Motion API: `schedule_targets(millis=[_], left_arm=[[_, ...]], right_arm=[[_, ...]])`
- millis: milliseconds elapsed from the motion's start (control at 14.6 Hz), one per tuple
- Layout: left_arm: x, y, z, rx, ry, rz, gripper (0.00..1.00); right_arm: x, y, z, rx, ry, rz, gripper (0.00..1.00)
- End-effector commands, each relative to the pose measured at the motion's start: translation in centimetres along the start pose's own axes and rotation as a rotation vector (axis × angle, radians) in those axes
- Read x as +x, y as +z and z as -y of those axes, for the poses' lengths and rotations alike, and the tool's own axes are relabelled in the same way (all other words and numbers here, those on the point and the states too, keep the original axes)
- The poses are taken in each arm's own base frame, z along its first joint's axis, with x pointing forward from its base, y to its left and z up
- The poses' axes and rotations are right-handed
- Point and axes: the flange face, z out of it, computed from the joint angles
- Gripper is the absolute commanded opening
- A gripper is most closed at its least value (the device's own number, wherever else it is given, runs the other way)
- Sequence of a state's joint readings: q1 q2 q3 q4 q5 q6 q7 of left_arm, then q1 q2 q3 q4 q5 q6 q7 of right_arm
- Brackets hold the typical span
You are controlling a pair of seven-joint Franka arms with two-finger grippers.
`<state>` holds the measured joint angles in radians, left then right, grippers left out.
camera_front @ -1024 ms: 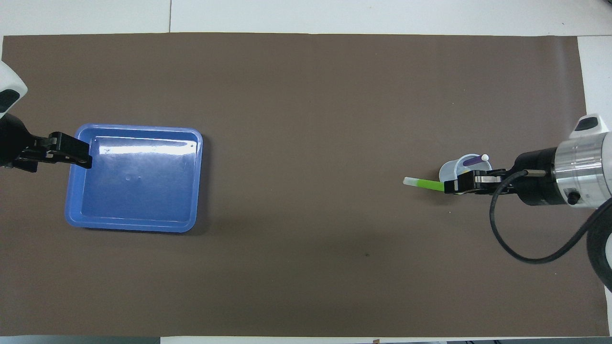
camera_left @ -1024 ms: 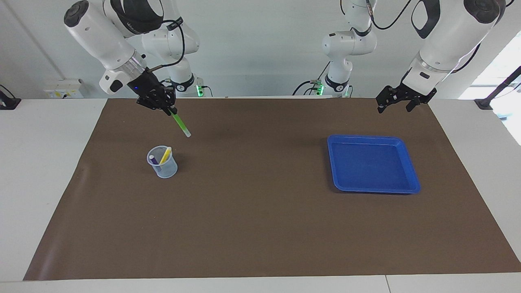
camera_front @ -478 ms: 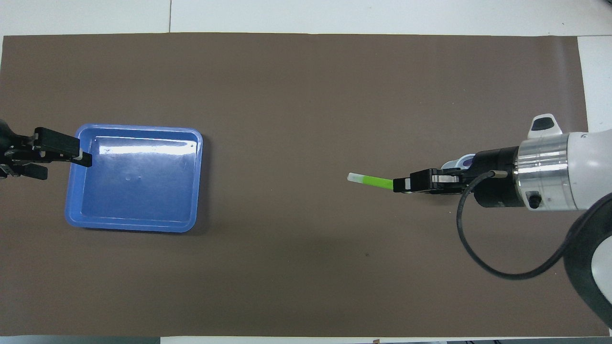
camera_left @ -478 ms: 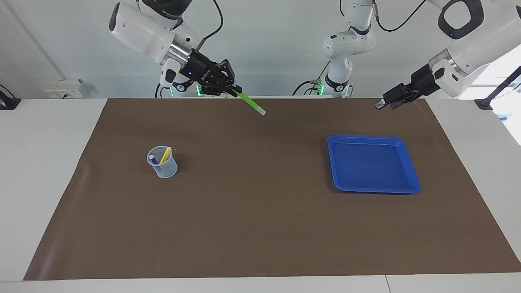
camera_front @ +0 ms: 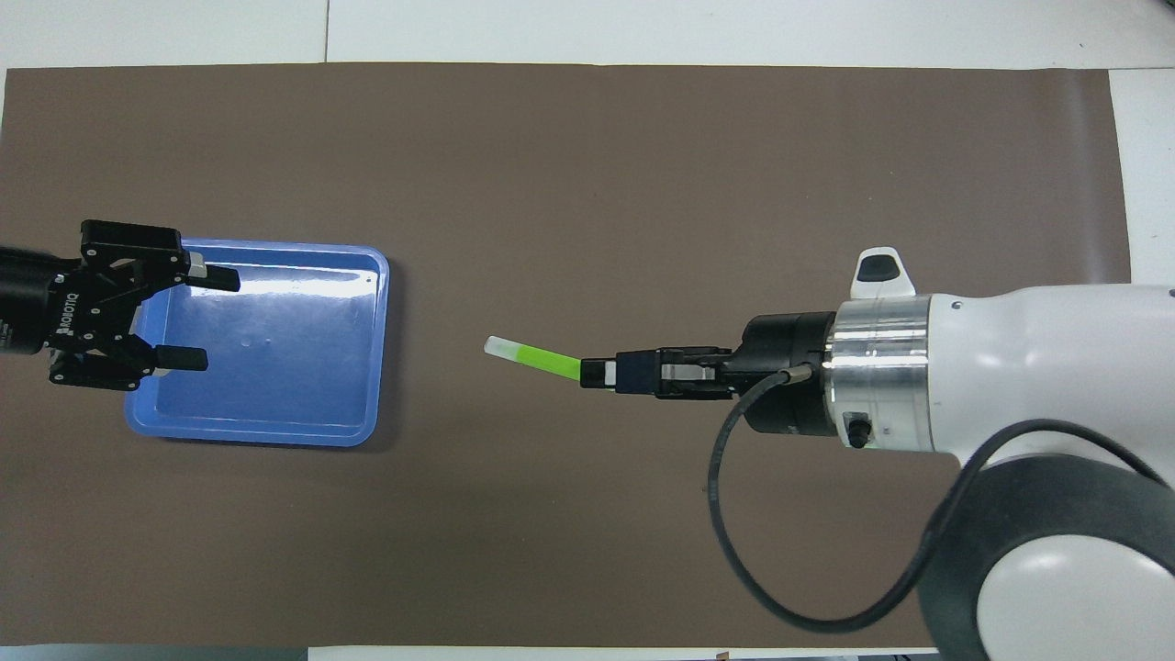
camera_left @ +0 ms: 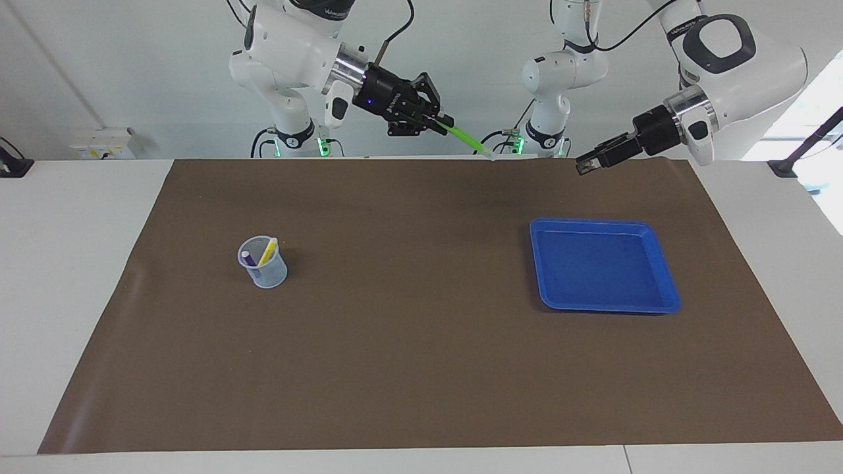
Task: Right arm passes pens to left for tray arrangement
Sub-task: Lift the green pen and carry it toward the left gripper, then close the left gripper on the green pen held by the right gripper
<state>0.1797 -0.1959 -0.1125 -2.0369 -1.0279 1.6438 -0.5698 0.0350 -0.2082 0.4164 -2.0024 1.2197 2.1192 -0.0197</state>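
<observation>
overhead view shows the right end effector (camera_front: 601, 373) pinching the green pen (camera_front: 534, 354), its long axis aimed at the spread left end effector (camera_front: 204, 317) over the tray (camera_front: 275, 431).

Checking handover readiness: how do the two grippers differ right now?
The right gripper is shut on the green pen, held high over the brown mat; the left gripper is open and holds nothing. The right gripper is over mid-table, the left over the blue tray. Both are raised and point toward each other.
</observation>
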Motion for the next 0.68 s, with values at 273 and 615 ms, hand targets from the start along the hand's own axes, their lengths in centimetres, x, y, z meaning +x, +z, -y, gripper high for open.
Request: schedule_targets(millis=[273,615], left_arm=[[-1.4,0.1,3.1,-0.243,-0.300,0.028,1.00],[-2.7,1.9,2.6,-0.205,-0.312,0.064,1.00]], right_arm=[[0.9,3.8,1.7,0.093,0.052,0.011,0.00],[1.5,6.4,2.1,0.106,0.082,0.014,0.00]])
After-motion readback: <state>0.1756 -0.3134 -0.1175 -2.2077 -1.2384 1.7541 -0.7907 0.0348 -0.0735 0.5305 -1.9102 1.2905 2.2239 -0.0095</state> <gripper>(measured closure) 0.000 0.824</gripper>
